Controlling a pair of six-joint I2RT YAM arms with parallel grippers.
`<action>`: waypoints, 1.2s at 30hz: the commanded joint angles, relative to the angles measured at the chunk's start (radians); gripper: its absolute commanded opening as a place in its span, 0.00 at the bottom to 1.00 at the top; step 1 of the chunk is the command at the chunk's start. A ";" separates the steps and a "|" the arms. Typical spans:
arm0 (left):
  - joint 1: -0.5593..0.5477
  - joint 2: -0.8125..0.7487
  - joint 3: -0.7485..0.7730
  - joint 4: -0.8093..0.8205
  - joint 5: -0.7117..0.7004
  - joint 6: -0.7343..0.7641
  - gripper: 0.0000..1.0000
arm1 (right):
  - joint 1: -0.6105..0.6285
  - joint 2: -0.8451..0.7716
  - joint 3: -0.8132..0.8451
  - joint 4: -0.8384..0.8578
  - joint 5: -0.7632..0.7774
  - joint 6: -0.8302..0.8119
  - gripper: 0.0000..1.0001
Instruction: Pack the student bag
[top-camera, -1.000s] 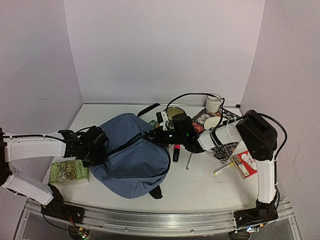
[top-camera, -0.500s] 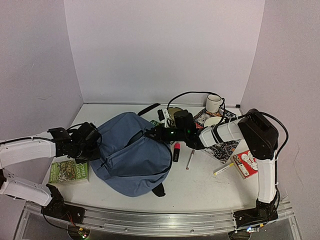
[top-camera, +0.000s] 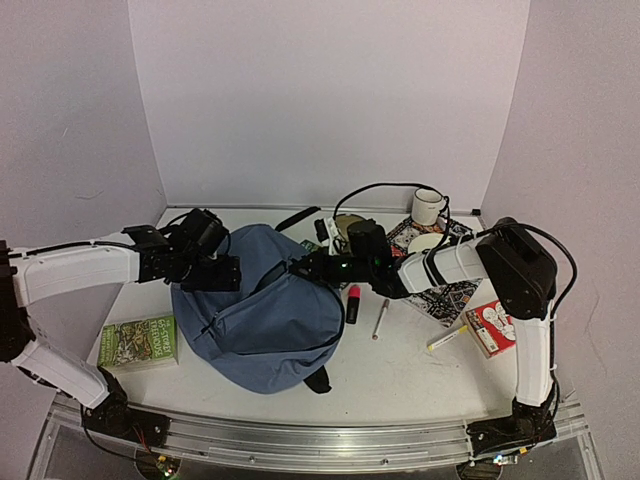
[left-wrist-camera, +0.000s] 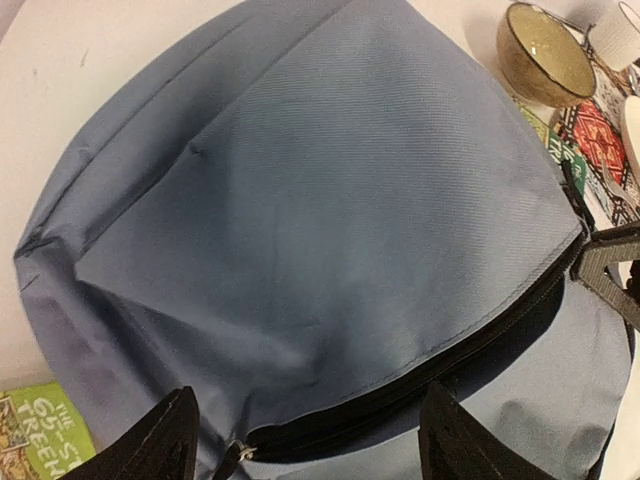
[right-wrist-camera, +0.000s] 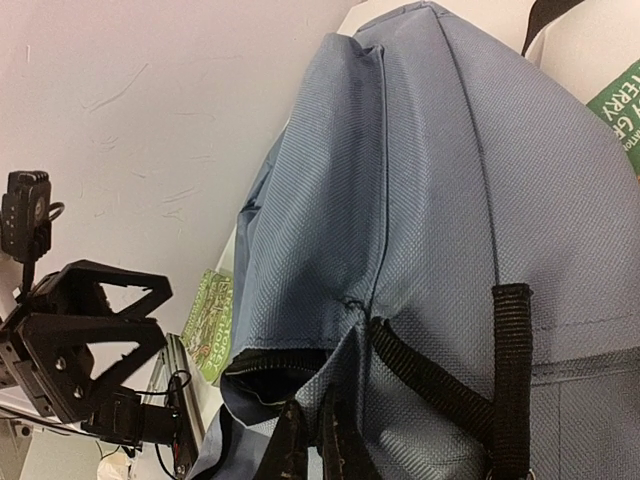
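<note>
The student bag (top-camera: 265, 320), slate blue, lies on the table's left half with its black zip (left-wrist-camera: 420, 365) partly undone. My left gripper (top-camera: 218, 272) hovers open over the bag's far-left part. In the left wrist view its gripper (left-wrist-camera: 305, 450) straddles the zip's end, where the pull (left-wrist-camera: 236, 456) lies, and holds nothing. My right gripper (top-camera: 296, 268) reaches in from the right and is shut on the bag's fabric beside the zip mouth. The right wrist view has that gripper (right-wrist-camera: 312, 442) pinching a fold next to a black strap (right-wrist-camera: 430, 380).
A green book (top-camera: 140, 340) lies left of the bag. Right of it are a red marker (top-camera: 352, 303), a pen (top-camera: 380, 320), a yellow-tipped pen (top-camera: 447, 338), a small box (top-camera: 490, 328), a patterned cloth (top-camera: 450, 295), a bowl (left-wrist-camera: 545, 45) and a mug (top-camera: 427, 206).
My left gripper has opened and moved from the bag's left side up toward its far-left part. The right gripper has stayed shut on the fabric, shifting slightly.
</note>
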 joint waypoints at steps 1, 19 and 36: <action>-0.007 0.054 0.071 0.100 0.123 0.097 0.78 | 0.008 -0.057 0.048 0.046 -0.016 -0.021 0.00; -0.042 0.308 0.160 0.123 -0.164 0.093 0.74 | 0.035 -0.041 0.052 0.044 -0.019 -0.015 0.00; -0.034 0.195 0.301 -0.105 -0.241 0.359 0.00 | 0.033 -0.043 0.094 -0.159 0.091 -0.057 0.00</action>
